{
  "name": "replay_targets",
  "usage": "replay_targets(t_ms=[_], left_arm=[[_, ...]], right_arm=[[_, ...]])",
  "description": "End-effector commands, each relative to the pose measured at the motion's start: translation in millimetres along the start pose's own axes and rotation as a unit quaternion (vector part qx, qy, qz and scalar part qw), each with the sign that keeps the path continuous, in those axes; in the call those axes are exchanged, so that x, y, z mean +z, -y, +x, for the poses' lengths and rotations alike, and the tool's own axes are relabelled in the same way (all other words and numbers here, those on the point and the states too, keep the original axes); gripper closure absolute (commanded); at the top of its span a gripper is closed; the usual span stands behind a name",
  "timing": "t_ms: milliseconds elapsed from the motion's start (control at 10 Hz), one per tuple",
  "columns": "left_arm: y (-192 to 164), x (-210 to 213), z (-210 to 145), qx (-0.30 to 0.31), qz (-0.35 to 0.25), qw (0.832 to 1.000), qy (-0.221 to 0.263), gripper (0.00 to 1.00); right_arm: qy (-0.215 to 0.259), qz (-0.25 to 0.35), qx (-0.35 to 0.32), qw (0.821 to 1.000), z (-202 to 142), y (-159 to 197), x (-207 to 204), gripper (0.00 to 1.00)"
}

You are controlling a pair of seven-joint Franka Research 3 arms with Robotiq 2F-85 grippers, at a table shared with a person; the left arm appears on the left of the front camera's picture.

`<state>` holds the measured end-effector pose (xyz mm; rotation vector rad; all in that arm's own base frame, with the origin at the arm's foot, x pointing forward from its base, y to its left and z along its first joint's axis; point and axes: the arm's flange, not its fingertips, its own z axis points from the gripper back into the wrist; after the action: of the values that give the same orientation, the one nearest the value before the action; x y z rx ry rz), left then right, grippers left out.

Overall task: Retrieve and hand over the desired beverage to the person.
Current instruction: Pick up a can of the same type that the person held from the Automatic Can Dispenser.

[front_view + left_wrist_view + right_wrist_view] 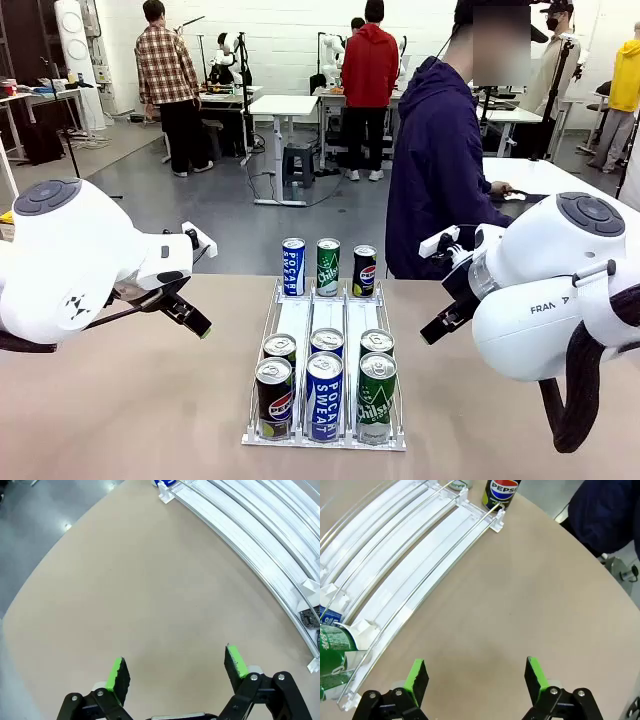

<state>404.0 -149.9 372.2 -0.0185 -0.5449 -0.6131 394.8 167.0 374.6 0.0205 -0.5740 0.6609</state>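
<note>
**Front view.** One white rack with three lanes stands on the tan table. It carries nine cans. Three are at the far end: a blue Pocari Sweat can, a green can and a Pepsi can. Six are at the near end, in two rows of three, and of the back row only the lids show. Which one is wanted I cannot tell. The person stands behind the far edge, turned sideways. The left gripper hangs left of the rack and the right gripper hangs right of it, both apart from the cans.

**Left wrist view.** The left gripper has its jaws wide apart over bare table, with nothing between them. The rack curves along the upper right, well apart from the fingers. A blue can is cut off at the top edge.

**Right wrist view.** The right gripper also has its jaws apart and holds nothing. The Pepsi can is far ahead at the top. Another green can is cut off at the left edge, beside the left finger. The person's dark sleeve fills the upper right corner.
</note>
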Motion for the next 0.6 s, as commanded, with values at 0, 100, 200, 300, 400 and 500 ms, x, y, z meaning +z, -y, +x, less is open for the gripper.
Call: replay_targets(t_ms=[0,100,200,300,400,500], left_arm=[[0.1,0.0,0.0,0.0,0.0,1.0,0.0,0.0],[0.1,0.0,0.0,0.0,0.0,1.0,0.0,0.0],[0.1,0.0,0.0,0.0,0.0,1.0,0.0,0.0],[0.1,0.0,0.0,0.0,0.0,1.0,0.0,0.0],[0.1,0.0,0.0,0.0,0.0,1.0,0.0,0.0],[0.1,0.0,0.0,0.0,0.0,1.0,0.0,0.0]], right_arm=[[0.0,0.0,0.0,1.0,0.0,0.0,0.0,0.0],[0.0,0.0,0.0,1.0,0.0,0.0,0.0,0.0],[0.0,0.0,0.0,1.0,0.0,0.0,0.0,0.0],[0.0,0.0,0.0,1.0,0.0,0.0,0.0,0.0],[0.0,0.0,0.0,1.0,0.0,0.0,0.0,0.0],[0.0,0.0,0.0,1.0,0.0,0.0,0.0,0.0]])
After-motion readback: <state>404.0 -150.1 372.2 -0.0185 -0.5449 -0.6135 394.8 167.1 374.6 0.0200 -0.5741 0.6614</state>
